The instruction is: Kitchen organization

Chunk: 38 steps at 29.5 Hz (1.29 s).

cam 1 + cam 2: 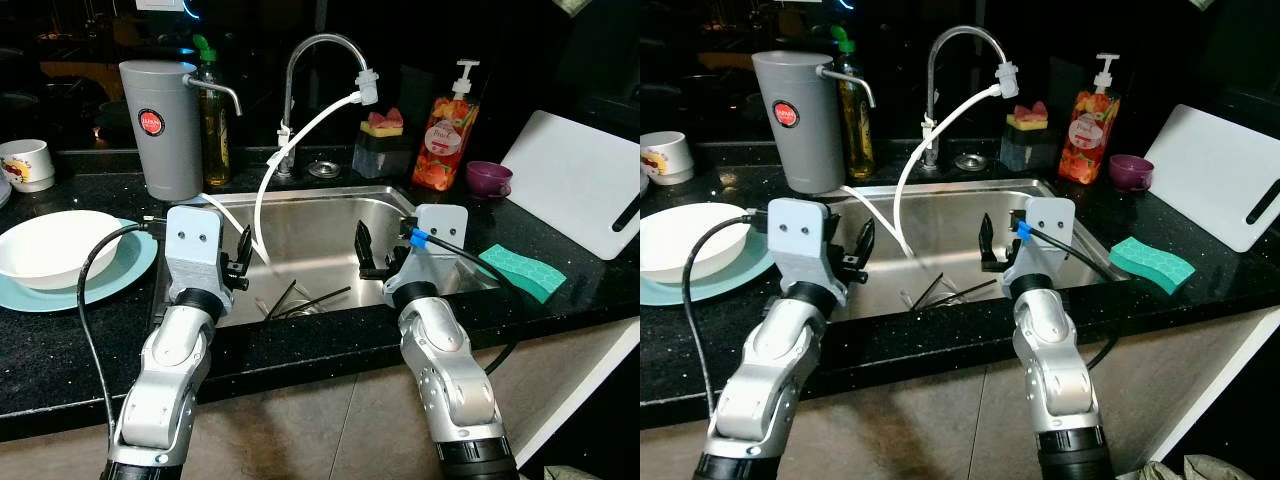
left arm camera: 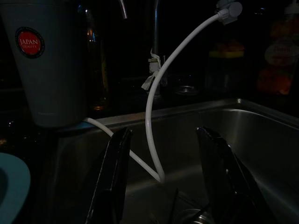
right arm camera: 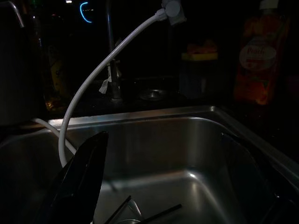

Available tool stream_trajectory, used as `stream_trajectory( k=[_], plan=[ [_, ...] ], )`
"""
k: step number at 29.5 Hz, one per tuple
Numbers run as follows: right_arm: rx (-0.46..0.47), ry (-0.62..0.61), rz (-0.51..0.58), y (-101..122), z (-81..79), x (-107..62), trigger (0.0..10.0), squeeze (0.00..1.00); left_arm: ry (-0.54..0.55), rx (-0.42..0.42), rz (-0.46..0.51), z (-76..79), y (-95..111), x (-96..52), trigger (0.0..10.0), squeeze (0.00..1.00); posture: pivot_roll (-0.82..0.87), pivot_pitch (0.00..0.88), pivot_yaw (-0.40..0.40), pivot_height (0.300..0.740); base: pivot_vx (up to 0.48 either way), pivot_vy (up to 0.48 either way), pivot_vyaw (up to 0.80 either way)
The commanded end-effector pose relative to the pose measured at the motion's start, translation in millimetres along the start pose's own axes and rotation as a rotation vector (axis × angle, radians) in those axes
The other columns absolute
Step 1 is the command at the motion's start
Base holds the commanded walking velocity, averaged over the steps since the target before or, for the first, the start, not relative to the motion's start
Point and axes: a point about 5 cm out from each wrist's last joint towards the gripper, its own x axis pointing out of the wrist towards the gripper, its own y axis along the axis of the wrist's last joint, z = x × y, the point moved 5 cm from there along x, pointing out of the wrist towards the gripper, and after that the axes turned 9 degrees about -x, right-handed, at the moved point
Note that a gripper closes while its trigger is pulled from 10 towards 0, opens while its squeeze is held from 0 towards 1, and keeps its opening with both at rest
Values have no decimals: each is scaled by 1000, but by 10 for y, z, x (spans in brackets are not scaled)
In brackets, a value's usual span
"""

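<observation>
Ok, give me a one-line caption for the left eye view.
Both grippers, left and right, hover open over the steel sink holding chopsticks.

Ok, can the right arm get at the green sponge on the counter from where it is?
Probably yes. The green sponge lies flat on the counter to the right of the sink, with nothing on it. The right end effector hangs open over the sink, and only bare counter lies between them.
</observation>
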Motion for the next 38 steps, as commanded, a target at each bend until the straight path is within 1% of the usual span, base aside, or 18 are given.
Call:
stream_trajectory(
  k=[1,38],
  plan=[
    [4,-9,4,6,20,-2,10000,0,-4,4,-7,13,-20,12,10000,0,150,70,-71,740,0,0,0],
    [4,-2,11,26,11,7,10000,0,-7,6,-10,27,-31,13,10000,0,150,68,-73,740,0,0,0]
  ],
)
